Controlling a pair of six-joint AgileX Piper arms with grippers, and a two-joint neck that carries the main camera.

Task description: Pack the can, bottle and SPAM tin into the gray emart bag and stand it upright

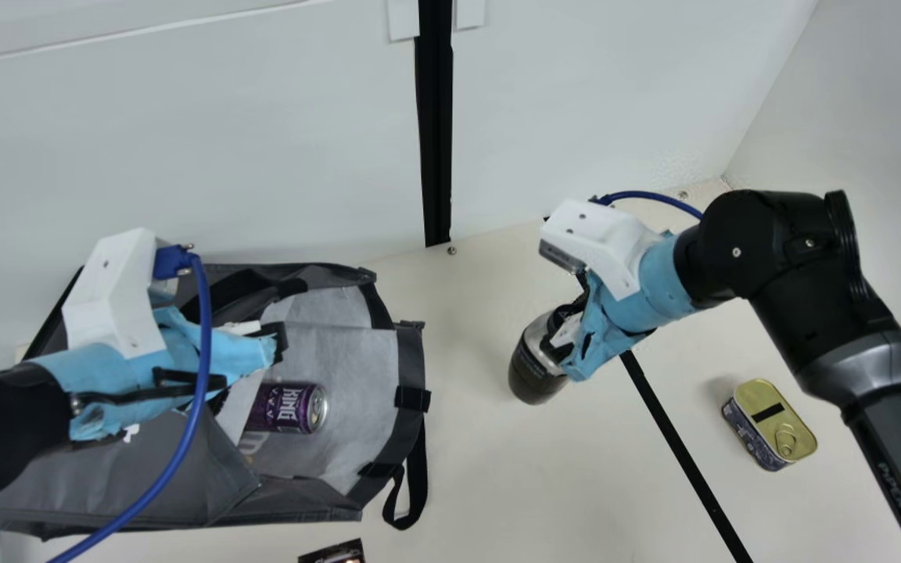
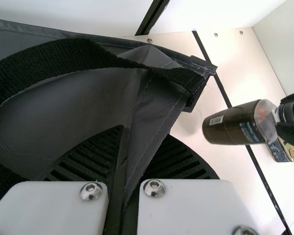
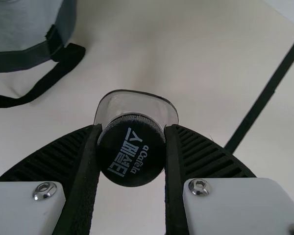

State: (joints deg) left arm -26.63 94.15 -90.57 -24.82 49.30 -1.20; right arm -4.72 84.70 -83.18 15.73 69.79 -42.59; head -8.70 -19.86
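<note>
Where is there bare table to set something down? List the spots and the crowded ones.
Bare table lies between the bag and the bottle, and between the black strip and the SPAM tin. Crowded: the bag, with the can inside and the left gripper shut on its fabric, and around the bottle, held by the right gripper.
</note>
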